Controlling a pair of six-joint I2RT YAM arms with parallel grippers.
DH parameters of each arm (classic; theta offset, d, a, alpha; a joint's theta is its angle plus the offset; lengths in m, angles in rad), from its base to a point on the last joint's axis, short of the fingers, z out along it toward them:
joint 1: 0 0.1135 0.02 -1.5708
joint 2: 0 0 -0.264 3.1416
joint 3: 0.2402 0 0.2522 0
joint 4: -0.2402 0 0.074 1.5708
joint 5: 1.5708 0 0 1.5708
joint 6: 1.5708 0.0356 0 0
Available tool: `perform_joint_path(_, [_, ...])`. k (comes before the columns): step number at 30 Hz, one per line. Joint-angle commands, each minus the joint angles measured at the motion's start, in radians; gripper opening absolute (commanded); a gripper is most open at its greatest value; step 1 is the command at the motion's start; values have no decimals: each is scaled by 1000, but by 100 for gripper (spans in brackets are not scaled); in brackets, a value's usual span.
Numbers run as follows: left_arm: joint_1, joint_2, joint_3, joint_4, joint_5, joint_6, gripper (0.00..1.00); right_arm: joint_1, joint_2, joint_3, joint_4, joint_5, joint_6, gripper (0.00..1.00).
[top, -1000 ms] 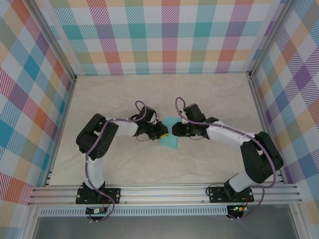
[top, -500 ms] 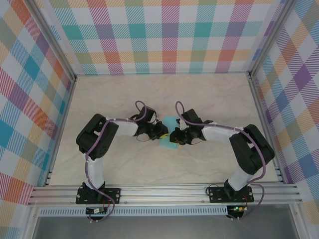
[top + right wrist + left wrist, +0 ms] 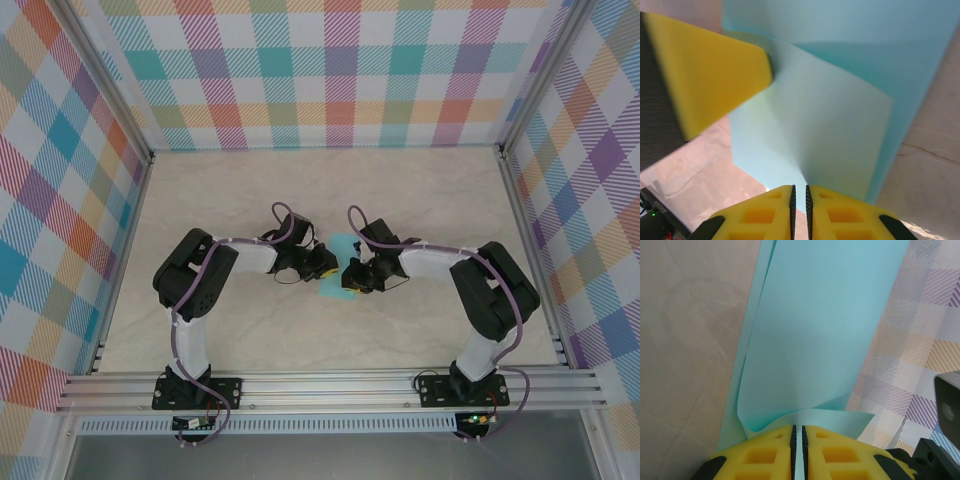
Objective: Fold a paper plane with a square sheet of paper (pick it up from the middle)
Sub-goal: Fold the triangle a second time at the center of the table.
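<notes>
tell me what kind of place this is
Probably a robot test cell: plaid walls on an aluminium frame enclose a marble-look table, with left arm and right arm bolted at its edge.

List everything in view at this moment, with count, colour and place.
paper: one, light turquoise, mid-table between the two grippers, bent into layers.
table: one, beige marbled, under everything.
walls: three, pastel plaid, on the left, far and right sides.
frame: one, silver metal, along the near edge under the arm bases.
cables: two, purple, looped along the arms.
arms: two, black and white, bases at the near edge, reaching to mid-table.
left gripper: one, yellow fingers, shut on the paper's edge.
right gripper: one, yellow fingers, slightly open beside the paper on the opposite side.
</notes>
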Motion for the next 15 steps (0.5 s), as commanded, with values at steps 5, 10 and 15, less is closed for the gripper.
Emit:
perform_joint_path(5, [-17,52,-12,-41,-22,21,14,-3,19,-8,-42,44,-16,17])
perform_joint_path(10, [-18,57,-13,-41,-24,21,14,-4,17,-22,-43,57,-17,17])
perform_joint_path(15, [-18,62,-16,-44,-31,19,13,-4,29,-17,-86,92,-8,18])
